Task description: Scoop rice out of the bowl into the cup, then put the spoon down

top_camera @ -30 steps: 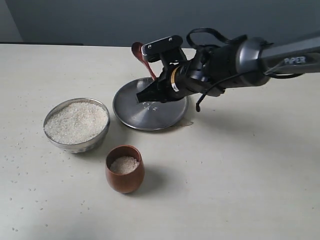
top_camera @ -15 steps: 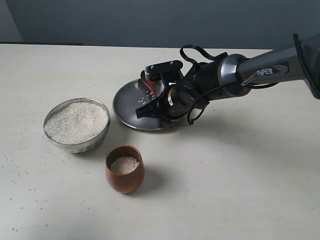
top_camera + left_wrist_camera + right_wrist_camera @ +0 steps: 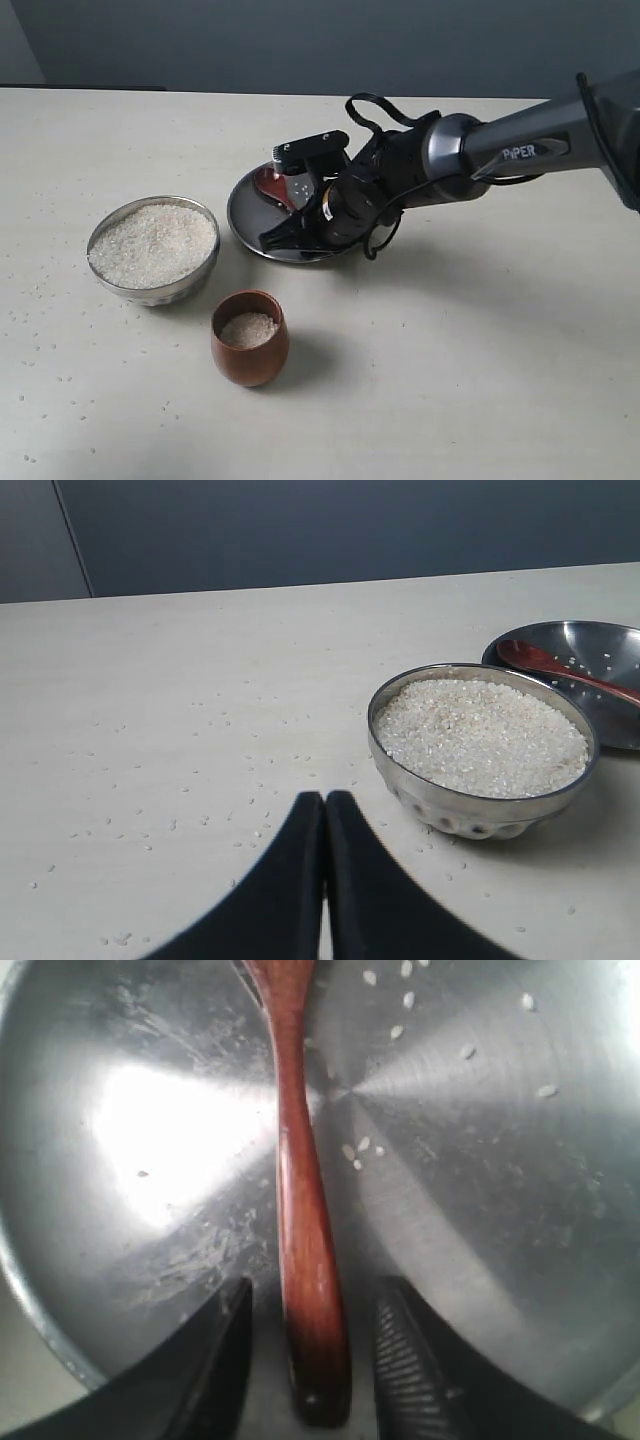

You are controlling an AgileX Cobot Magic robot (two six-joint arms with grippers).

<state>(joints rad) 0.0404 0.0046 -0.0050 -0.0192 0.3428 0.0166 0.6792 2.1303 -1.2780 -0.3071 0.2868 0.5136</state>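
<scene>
Over the plate (image 3: pixel 240 212), ext. view: right gripper (image 3: pixel 288 195) jaws spread, spoon (image 3: pixel 268 183) lying on it. Steel bowl (image 3: pixel 160 290) heaped w/ rice (image 3: pixel 150 243) sits left, round wooden cup (image 3: pixel 250 360) near.
Left wrist: left gripper (image 3: pixel 324 800) jaws pressed together.
Right wrist: slim glossy handle lies between ribbed pads (image 3: pixel 400 1360), untouched.
Risk: a jaw snags it on retreat, skidding spoon off smooth shallow steel.

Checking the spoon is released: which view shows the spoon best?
The right wrist view: the spoon lies on the plate, clear of both fingers. The exterior view shows only its scoop end by the right gripper; the left wrist view shows it far off.
</scene>
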